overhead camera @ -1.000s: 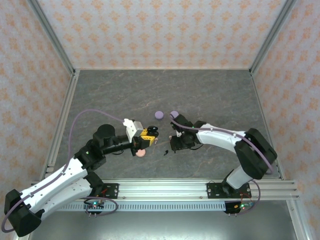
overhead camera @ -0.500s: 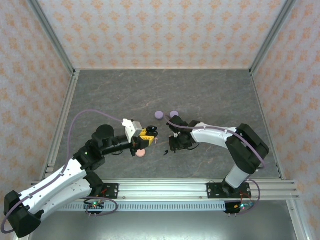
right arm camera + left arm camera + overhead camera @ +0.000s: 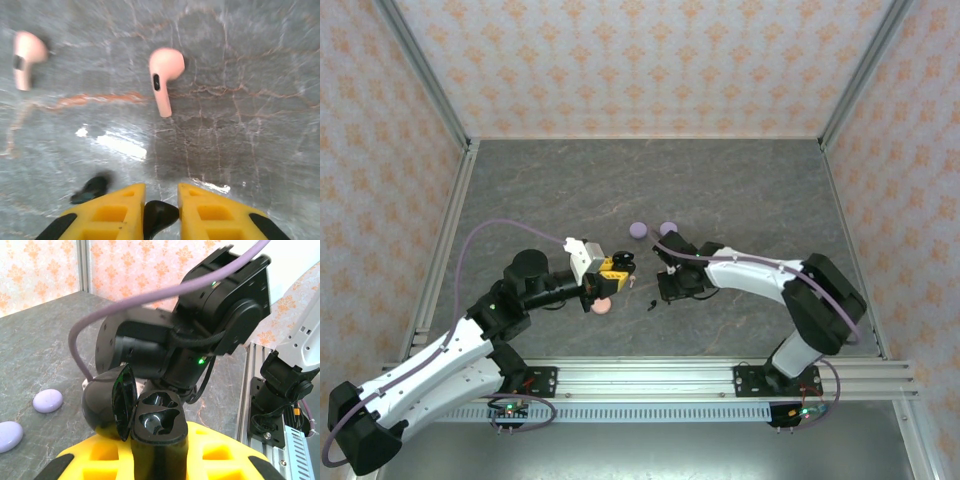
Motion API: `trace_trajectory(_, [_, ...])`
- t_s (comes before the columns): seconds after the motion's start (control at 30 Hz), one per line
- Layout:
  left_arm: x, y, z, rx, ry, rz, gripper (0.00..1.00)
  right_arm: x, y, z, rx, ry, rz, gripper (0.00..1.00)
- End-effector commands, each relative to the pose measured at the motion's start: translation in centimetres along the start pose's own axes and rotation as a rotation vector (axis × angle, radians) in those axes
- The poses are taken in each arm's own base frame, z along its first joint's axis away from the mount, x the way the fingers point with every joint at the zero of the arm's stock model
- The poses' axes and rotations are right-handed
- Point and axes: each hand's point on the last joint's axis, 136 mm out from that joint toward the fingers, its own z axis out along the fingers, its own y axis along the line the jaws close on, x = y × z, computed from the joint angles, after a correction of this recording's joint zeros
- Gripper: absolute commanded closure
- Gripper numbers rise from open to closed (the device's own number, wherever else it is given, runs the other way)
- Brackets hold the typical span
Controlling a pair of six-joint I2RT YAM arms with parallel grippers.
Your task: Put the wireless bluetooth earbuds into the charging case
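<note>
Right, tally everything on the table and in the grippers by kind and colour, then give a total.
Pale pink stemmed earbuds: 2
Black stemmed earbuds: 2, one held in the right gripper
Lavender round disc cases: 2
Pink round disc case: 1
Open black charging case: 1, in the left gripper
Total: 8

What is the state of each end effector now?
Left end effector: closed on the open black charging case.
Right end effector: closed on a black earbud.

Grey marbled table [image 3: 740,180], peach patterned walls [image 3: 620,60]
</note>
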Motion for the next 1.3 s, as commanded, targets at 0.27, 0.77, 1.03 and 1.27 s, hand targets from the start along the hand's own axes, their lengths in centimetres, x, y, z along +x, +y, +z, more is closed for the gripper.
trace_trajectory(0.27, [-2.0,0.0,1.4,0.031,-0.079,0.008,1.00,-6.3,2.5,-16.3,-0.151,-0.530,-0.067,0.76])
trace_trajectory(0.77, [-2.7,-0.7,4.0,0.103,-0.045,0.013,1.00,-8.3,8.4,-24.5,-0.504,-0.699,-0.083,0.77])
trace_trajectory(1.03, [-2.6,-0.5,4.5,0.090,-0.037,0.014,1.00,-7.4,9.5,-22.8,-0.504,-0.659,-0.097,0.78])
trace_trajectory(1.27, [-2.6,-0.2,4.5,0.075,-0.034,0.011,1.00,-6.8,9.1,-21.9,-0.486,-0.627,-0.094,0.77])
